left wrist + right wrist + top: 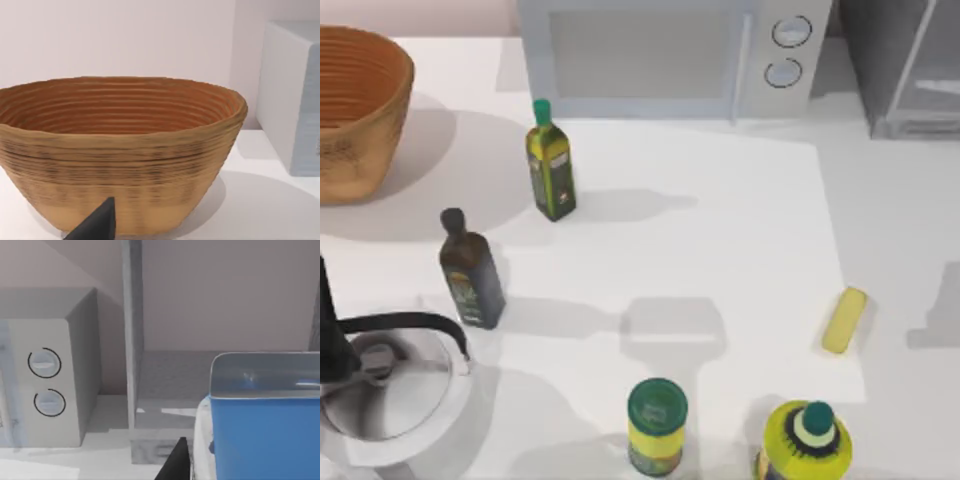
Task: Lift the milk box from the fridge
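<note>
Right up against my right wrist camera sits the milk box (pixel 265 435), its blue face and pale top close beside a dark fingertip (pixel 177 462) of my right gripper. I cannot tell whether that gripper grasps the carton or stands released. Behind the carton I see the fridge (pixel 132 340), its grey frame upright and its floor running back to the wall; the microwave (pixel 47 385) with two round knobs stands just beside it. From above, the fridge (pixel 905 65) occupies the table's far right corner. My left wrist camera faces the wicker basket (pixel 120 160), with one dark fingertip (pixel 97 225) before it; whether those fingers are parted or clenched I cannot tell.
</note>
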{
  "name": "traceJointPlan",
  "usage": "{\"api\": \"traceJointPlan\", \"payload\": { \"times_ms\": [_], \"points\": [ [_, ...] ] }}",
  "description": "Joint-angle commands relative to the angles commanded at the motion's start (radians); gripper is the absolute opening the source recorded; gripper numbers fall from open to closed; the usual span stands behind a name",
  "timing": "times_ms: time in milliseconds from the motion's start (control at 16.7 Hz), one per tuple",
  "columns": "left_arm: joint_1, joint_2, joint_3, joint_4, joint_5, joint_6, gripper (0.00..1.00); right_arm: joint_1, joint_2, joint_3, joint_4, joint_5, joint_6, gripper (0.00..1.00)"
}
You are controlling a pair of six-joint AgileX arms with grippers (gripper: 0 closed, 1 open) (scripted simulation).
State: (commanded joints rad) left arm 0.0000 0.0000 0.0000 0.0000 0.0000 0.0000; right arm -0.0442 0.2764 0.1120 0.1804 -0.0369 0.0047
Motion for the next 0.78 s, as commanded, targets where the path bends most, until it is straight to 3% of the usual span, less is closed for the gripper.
{"api": "traceJointPlan", "payload": {
  "times_ms": [300, 780],
  "points": [
    [0.000, 0.000, 0.000, 0.000, 0.000, 0.000, 1.00, 0.039, -0.251, -0.101, -0.162, 0.033, -0.004, 0.00],
    [0.000, 0.000, 0.000, 0.000, 0.000, 0.000, 1.00, 0.042, -0.269, -0.109, -0.176, 0.035, -0.003, 0.00]
  ]
}}
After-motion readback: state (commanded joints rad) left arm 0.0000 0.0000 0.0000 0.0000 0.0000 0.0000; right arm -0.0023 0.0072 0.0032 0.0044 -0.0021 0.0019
